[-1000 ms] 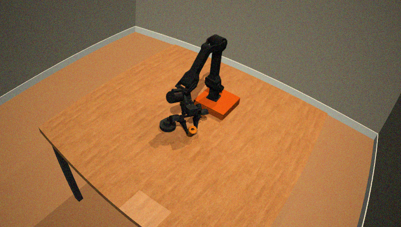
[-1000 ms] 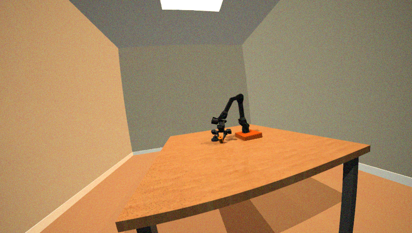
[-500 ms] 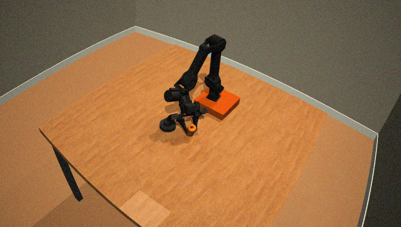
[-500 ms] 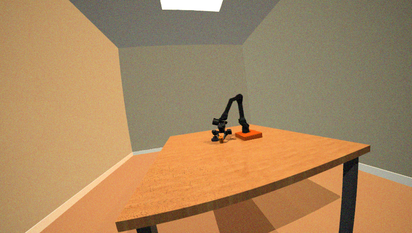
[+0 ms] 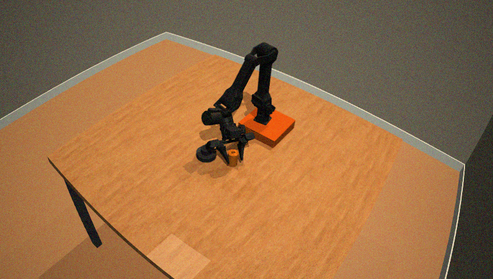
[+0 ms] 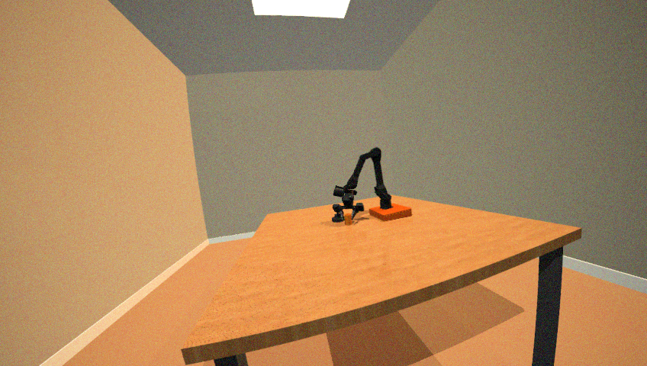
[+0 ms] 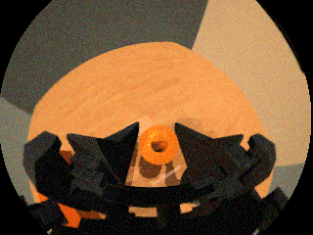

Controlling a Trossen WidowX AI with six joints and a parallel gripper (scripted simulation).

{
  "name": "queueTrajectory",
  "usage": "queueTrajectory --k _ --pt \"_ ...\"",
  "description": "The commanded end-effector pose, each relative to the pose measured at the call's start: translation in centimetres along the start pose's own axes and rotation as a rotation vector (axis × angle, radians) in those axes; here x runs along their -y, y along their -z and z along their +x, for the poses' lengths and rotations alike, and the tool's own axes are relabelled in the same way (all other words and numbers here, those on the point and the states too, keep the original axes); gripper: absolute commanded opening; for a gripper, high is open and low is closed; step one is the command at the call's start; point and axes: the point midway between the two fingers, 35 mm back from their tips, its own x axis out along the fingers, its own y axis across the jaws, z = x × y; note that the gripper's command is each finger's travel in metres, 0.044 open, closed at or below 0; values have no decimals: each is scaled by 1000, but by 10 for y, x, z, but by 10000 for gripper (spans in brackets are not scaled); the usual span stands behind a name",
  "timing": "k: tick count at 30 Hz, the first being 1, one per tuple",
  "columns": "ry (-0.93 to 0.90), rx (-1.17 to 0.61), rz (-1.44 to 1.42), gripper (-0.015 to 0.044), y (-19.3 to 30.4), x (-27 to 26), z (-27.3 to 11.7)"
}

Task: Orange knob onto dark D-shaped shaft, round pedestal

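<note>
The orange knob (image 5: 232, 157) stands upright on the table with its hole facing up. It sits to the right of the dark round pedestal (image 5: 206, 154), not on it. The shaft on the pedestal is hard to make out against the dark arm. My gripper (image 5: 232, 155) is low over the table and open, with one finger on each side of the knob. In the wrist view the knob (image 7: 158, 141) lies between the two fingertips with small gaps on both sides. The exterior view shows the knob (image 6: 348, 219) beside the pedestal (image 6: 337, 219).
The arm's orange base block (image 5: 268, 127) stands just behind and to the right of the gripper. The table's edges are far from the work spot.
</note>
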Motion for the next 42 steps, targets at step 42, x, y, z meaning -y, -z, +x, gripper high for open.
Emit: queueTrajectory --k 42 --pt "-18 -679 22 440 -68 0 -65"
